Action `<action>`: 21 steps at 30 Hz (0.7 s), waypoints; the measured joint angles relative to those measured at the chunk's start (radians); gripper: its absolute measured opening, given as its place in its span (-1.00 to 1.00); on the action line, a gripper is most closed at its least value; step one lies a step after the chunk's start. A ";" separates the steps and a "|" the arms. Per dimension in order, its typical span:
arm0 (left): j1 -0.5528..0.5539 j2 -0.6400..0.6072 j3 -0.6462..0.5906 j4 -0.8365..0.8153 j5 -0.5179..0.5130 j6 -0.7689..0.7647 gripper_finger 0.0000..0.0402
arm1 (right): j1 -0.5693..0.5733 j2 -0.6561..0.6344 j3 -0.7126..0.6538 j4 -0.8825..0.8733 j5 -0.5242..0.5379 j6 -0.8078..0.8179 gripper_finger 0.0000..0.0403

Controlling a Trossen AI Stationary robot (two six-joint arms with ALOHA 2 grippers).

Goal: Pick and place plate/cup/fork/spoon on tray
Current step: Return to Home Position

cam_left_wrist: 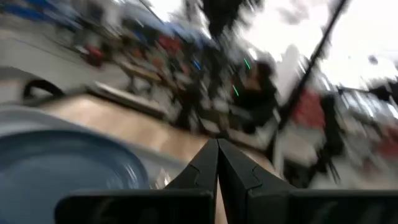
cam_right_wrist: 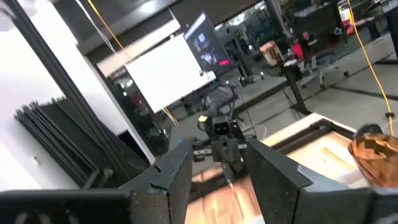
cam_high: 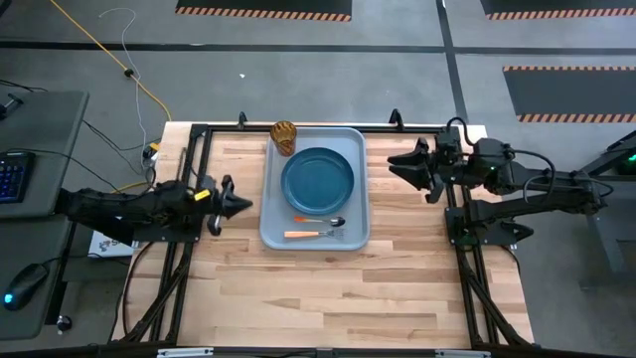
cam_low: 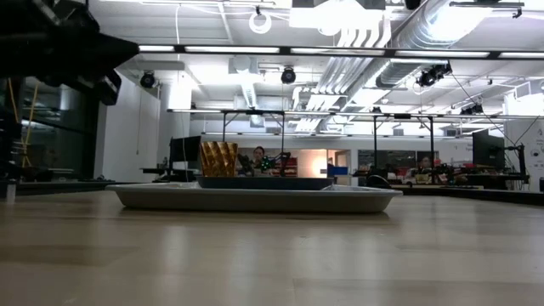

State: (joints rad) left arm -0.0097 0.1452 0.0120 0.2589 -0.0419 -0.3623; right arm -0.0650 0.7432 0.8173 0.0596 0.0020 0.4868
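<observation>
The pale blue-grey tray (cam_high: 360, 235) lies at the table's far middle. On it rest the dark blue plate (cam_high: 318, 178), the amber cup (cam_high: 284, 136) upright at its far left corner, the spoon (cam_high: 320, 220) and the fork (cam_high: 316, 234) side by side near its front edge. My left gripper (cam_high: 244, 205) is shut and empty, raised left of the tray. My right gripper (cam_high: 395, 167) is open and empty, raised right of the tray. The low view shows the tray (cam_low: 255, 197), the plate (cam_low: 265, 182) and the cup (cam_low: 218, 159).
Black frame rails (cam_high: 189, 169) run along the table's left and right sides. Bare wood (cam_high: 328, 298) lies between the tray and the table's near edge. A keyboard and a mouse lie on a desk (cam_high: 30, 199) left of the table.
</observation>
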 joint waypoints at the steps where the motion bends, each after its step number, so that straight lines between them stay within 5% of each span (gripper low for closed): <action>1: 0.000 0.000 0.000 -0.028 0.046 0.023 -1.00 | 0.000 -0.003 0.000 -0.015 -0.005 -0.006 -0.28; 9: 0.000 0.000 0.000 -0.105 0.118 0.113 -1.00 | 0.000 -0.037 0.000 -0.073 -0.022 0.002 -0.28; 21: 0.000 0.000 0.000 -0.188 -0.039 0.024 -1.00 | 0.000 -0.088 0.000 -0.119 -0.045 -0.061 -0.29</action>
State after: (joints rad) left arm -0.0101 0.1455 0.0120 0.0713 -0.0805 -0.3380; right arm -0.0650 0.6553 0.8177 -0.0594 -0.0429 0.4259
